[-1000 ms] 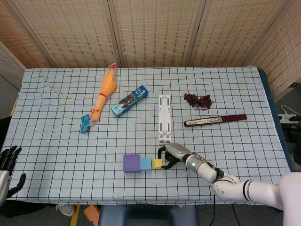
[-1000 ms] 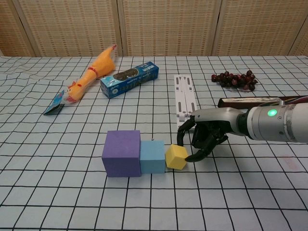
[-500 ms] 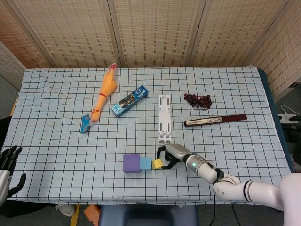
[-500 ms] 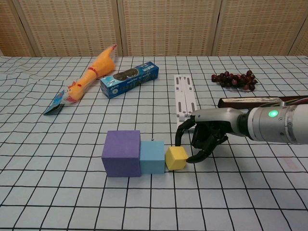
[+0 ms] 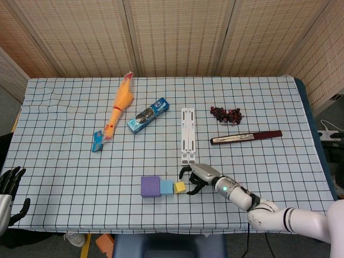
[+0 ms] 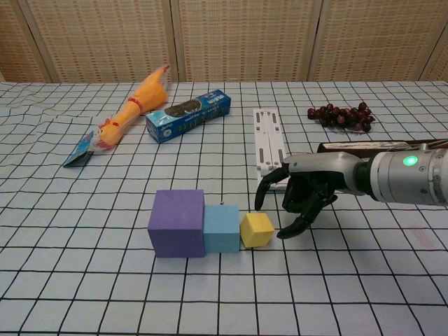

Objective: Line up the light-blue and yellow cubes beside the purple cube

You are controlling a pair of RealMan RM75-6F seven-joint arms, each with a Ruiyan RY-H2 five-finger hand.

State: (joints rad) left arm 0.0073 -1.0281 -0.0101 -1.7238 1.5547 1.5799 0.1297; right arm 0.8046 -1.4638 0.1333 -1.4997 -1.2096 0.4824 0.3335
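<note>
Overhead, from the head view, the purple cube [image 5: 150,186], the light-blue cube [image 5: 166,187] and the yellow cube [image 5: 180,187] sit in a row near the front edge of the checked tablecloth [image 5: 64,161], purple on the left, light-blue touching it, yellow touching the light-blue on the right. The right hand [image 5: 196,177] lies just right of the yellow cube with its dark fingers spread and holding nothing; whether a fingertip touches the cube cannot be told from here. The left hand [image 5: 8,188] rests off the table at the far left edge of the frame, fingers apart and empty. Farther back lie a rubber chicken [image 5: 119,107], a small blue packet [image 5: 97,141] at its head, a blue cookie box [image 5: 148,115], a white folding stand [image 5: 187,135], a bunch of dark grapes [image 5: 226,114] and a dark flat case [image 5: 245,137]. Next, in the chest view, the same three cubes stand in line, purple cube [image 6: 176,223], light-blue cube [image 6: 222,228], then yellow cube [image 6: 257,229] as the smallest. The right hand [image 6: 301,198] hovers just beside the yellow cube, fingers [image 6: 264,192] curved downward and apart, a small gap showing between them and the cube. Beyond it the white folding stand [image 6: 269,139], grapes [image 6: 341,116], cookie box [image 6: 189,115] and rubber chicken [image 6: 134,105] are visible.
</note>
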